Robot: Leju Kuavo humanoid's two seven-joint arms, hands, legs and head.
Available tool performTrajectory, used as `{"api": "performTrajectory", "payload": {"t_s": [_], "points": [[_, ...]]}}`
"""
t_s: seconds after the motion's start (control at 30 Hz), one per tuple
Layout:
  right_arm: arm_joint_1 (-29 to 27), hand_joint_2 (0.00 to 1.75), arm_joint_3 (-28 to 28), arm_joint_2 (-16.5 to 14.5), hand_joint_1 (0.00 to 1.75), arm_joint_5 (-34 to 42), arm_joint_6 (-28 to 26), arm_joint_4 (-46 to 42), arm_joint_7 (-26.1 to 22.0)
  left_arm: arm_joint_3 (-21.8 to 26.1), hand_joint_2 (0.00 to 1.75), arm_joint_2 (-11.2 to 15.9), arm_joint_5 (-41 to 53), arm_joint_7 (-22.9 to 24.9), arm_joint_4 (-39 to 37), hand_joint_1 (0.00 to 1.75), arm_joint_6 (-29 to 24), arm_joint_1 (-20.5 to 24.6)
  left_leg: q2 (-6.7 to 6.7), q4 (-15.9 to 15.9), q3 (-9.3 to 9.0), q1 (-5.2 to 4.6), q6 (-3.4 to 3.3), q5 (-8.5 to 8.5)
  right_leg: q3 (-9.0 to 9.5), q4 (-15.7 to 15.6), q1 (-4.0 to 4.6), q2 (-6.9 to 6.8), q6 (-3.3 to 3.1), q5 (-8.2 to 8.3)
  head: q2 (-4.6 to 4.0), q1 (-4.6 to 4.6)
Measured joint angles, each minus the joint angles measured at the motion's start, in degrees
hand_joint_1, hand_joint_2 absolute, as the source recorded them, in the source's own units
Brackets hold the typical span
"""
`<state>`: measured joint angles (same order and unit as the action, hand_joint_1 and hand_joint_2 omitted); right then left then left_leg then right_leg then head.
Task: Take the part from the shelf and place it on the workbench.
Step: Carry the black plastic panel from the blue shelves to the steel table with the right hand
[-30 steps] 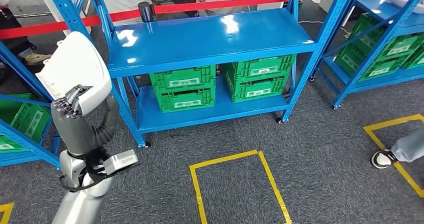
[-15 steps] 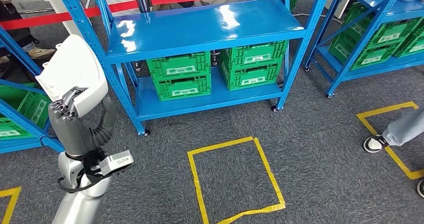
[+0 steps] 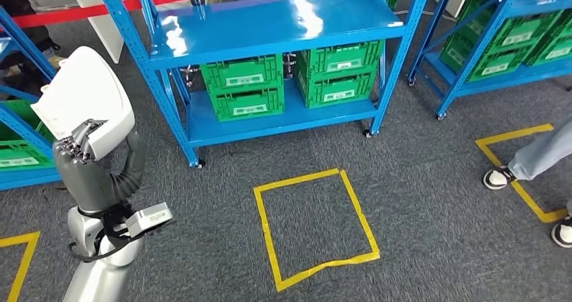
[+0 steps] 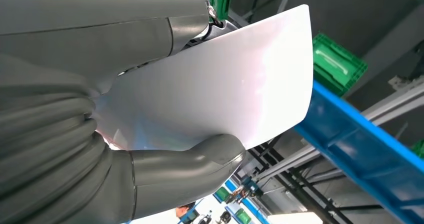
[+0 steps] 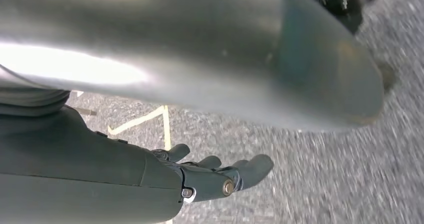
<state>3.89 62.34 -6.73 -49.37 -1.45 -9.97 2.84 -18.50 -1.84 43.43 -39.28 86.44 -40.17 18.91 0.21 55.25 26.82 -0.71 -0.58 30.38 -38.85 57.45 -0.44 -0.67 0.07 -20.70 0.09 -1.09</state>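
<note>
1 white part [image 3: 88, 100] sits in the left hand [image 3: 77, 143], raised at the robot's left side; in the left wrist view the thumb [image 4: 200, 156] presses on one face of the flat curved panel [image 4: 225, 89] and the dark fingers [image 3: 73, 147] clasp its lower edge. The right hand [image 5: 215, 176] hangs over the grey carpet, holding nothing, its fingers loosely extended and apart.

Outward from the part stands a blue shelf [image 3: 270, 25] with 2 levels: the top board is bare and glossy, the lower board carries 4 green crates [image 3: 243, 89] in 2 stacks of 2. Another blue rack with more green crates [image 3: 512, 42] stands at the far right. 1 yellow taped square [image 3: 317, 224] marks the floor ahead, and a person's legs and 2 shoes [image 3: 499, 177] show near the right edge.

The grip takes only 1 edge of a wide, smooth panel, so I judge it could pivot or slip while the robot walks. It could also catch the blue upright [image 3: 145, 66] close beside it during a turn. No counter is visible yet.
</note>
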Motion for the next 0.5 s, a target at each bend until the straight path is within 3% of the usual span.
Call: {"api": "performTrajectory", "payload": {"t_s": [0.03,0.07,0.13,0.17,0.2,0.23,0.3,0.37,0.43,0.5], "points": [[-0.01,0.0,0.0,0.03,0.0,0.0,0.0,0.0,0.02,0.01,1.75,-0.05,0.0,0.0,-0.03,1.75,0.0,0.01,0.08,-0.3,0.44,0.21,-0.39,-0.77,-0.48,0.93,0.0,0.14,0.3,-1.35,0.0,0.05],[-0.02,0.0,0.0,0.06,0.0,-0.02,-0.01,0.0,0.03,0.01,1.75,-0.15,0.01,0.0,-0.07,1.75,0.0,0.01,0.16,-0.59,1.02,0.46,-0.68,-1.55,-1.2,2.9,-0.03,0.3,0.6,-3.7,0.0,0.09],[-0.01,0.0,0.0,0.09,0.0,-0.06,-0.12,0.0,-0.02,0.02,1.75,-0.39,0.38,-0.18,-0.07,1.75,0.0,-0.08,0.17,-0.6,2.57,0.57,-0.9,-2.84,-2.96,9.76,-0.31,0.49,1.21,-9.34,0.0,0.17],[-0.01,0.0,0.0,0.1,0.0,-0.08,-0.22,0.0,-0.08,0.03,1.75,-0.51,0.8,-0.32,-0.06,1.75,0.0,-0.17,0.22,-0.48,3.42,0.64,-0.8,-3.45,-3.58,13.24,-0.5,0.5,1.51,-10.54,0.0,0.16],[0.01,0.0,0.0,0.11,0.0,-0.09,-0.32,0.0,-0.16,0.05,1.75,-0.63,1.32,-0.45,-0.05,1.75,0.0,-0.27,0.29,-0.27,4.28,0.75,-0.63,-3.99,-3.65,15.56,-0.69,0.5,1.81,-10.41,0.0,0.15],[0.02,0.0,0.0,0.14,0.0,-0.11,-0.37,0.0,-0.28,0.09,1.75,-0.77,1.82,-0.53,-0.04,1.75,0.0,-0.35,0.34,0.06,5.15,0.93,-0.38,-4.41,-2.86,16.07,-0.89,0.49,2.11,-9.22,0.0,0.15],[0.05,0.0,0.0,0.21,0.0,-0.22,-0.15,0.0,-0.79,0.34,1.75,-1.09,2.58,-0.58,0.03,1.75,0.01,-0.43,0.39,1.19,6.82,1.41,0.26,-4.9,1.61,11.13,-1.44,0.48,2.87,-6.98,0.0,0.16],[0.14,0.0,-0.03,0.17,0.0,-0.43,0.41,0.01,-1.47,0.89,1.75,-1.43,3.01,-0.61,0.44,1.75,0.01,-0.54,0.34,2.63,8.3,1.54,1.08,-5.04,6.47,4.19,-1.55,0.67,3.11,-8.11,0.0,0.28],[0.14,0.0,-0.09,0.11,0.0,-0.7,0.85,0.01,-2.02,1.42,1.75,-1.67,3.3,-0.61,1.04,1.75,0.0,-0.8,0.27,3.42,9.03,1.33,1.83,-5.2,7.94,1.56,-1.42,0.85,2.18,-9.8,0.0,0.34],[0.03,0.0,-0.19,0.15,0.0,-0.91,1.01,0.0,-2.3,1.72,1.75,-1.78,3.42,-0.65,1.51,1.75,0.0,-1.06,0.23,3.28,8.95,1.3,1.94,-5.11,7.75,1.46,-1.5,0.77,1.27,-9.83,0.0,0.27]]}}
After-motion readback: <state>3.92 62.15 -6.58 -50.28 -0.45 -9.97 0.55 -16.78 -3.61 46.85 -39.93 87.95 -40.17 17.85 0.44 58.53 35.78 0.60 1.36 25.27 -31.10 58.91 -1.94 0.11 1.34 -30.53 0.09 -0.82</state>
